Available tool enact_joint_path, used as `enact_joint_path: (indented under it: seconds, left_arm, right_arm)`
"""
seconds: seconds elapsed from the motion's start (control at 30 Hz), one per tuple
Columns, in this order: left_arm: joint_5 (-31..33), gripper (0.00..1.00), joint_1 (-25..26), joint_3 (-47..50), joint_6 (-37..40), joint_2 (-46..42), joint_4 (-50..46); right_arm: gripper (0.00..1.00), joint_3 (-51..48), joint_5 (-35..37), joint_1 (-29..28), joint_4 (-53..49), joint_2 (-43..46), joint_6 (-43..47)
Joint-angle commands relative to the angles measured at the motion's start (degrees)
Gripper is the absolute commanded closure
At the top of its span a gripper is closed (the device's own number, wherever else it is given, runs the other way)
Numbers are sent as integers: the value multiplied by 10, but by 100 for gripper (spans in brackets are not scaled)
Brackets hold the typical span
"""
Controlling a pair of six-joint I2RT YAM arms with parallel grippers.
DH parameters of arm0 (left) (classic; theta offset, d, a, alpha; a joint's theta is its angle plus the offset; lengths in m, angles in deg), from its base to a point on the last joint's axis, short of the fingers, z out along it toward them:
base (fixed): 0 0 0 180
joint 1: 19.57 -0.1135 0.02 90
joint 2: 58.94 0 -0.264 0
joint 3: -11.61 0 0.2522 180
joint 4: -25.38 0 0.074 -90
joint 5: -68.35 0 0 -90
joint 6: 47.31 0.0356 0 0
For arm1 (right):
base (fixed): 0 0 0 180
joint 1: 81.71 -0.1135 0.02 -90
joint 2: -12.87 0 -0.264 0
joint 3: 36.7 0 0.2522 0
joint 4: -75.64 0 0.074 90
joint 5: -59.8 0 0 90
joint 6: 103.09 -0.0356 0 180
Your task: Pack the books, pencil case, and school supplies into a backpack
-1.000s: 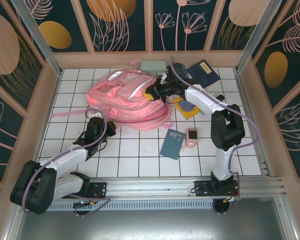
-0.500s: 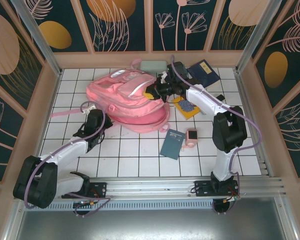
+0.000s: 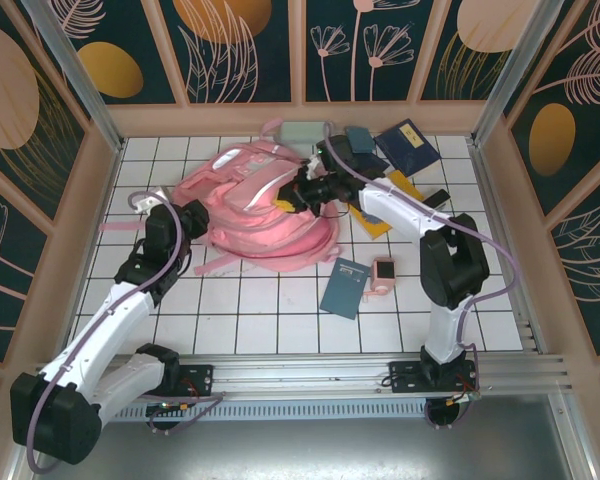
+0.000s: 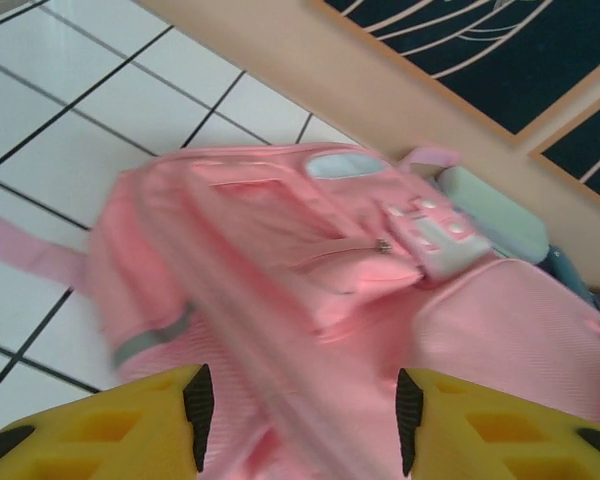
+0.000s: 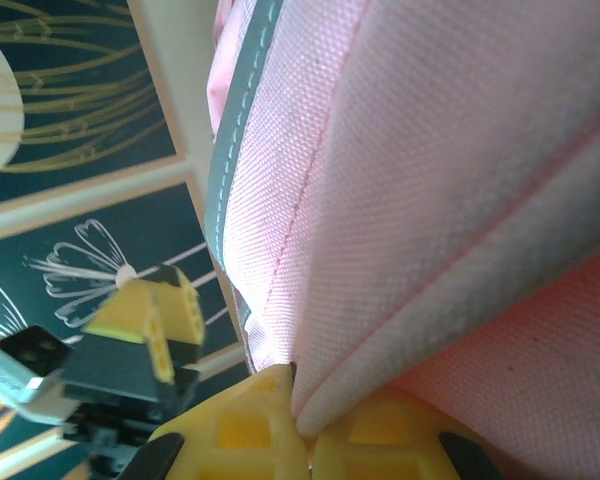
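The pink backpack (image 3: 250, 205) lies crumpled at the back middle of the table, its right side pulled up. My right gripper (image 3: 298, 190) is shut on a fold of its fabric (image 5: 400, 250), the fingertips (image 5: 280, 410) pinched tight. My left gripper (image 3: 195, 216) is open at the backpack's left edge; a blurred pink strap (image 4: 270, 380) runs between its fingers (image 4: 195, 400) over the bag (image 4: 310, 260). The mint pencil case (image 3: 302, 132) sits behind the bag, also (image 4: 490, 210). Navy books (image 3: 408, 145) and a yellow book (image 3: 385, 218) lie at the right; a dark teal book (image 3: 344, 287) and pink cube (image 3: 384, 274) lie nearer.
A slim black bar (image 3: 435, 197) lies right of the right arm. Loose pink straps (image 3: 130, 228) trail left over the white tiles. Wooden walls (image 3: 100, 190) enclose the table on three sides. Open tiles (image 3: 260, 310) stretch along the front.
The right gripper has pulled the backpack's right side slightly leftward, bunching it. The left arm has swung left and farther back along the bag's left edge.
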Motion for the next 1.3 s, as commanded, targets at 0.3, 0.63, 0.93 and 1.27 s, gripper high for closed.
enact_joint_path:
  seconds: [0.3,0.63,0.93,1.27]
  left_arm:
    - [-152,44,11,-185,158,116,-143]
    - [-92,23,154,-268,192,257,-186]
    - [55,8,240,-373,231,408,-258]
    - [74,5,240,-373,243,480,-255]
  right_arm:
    - [43,-82,117,-4,19,70,20]
    - [46,-158,361,25,-76,198,119]
    - [47,-211,358,65,-74,251,148]
    - [47,-254,336,86,-62,277,166]
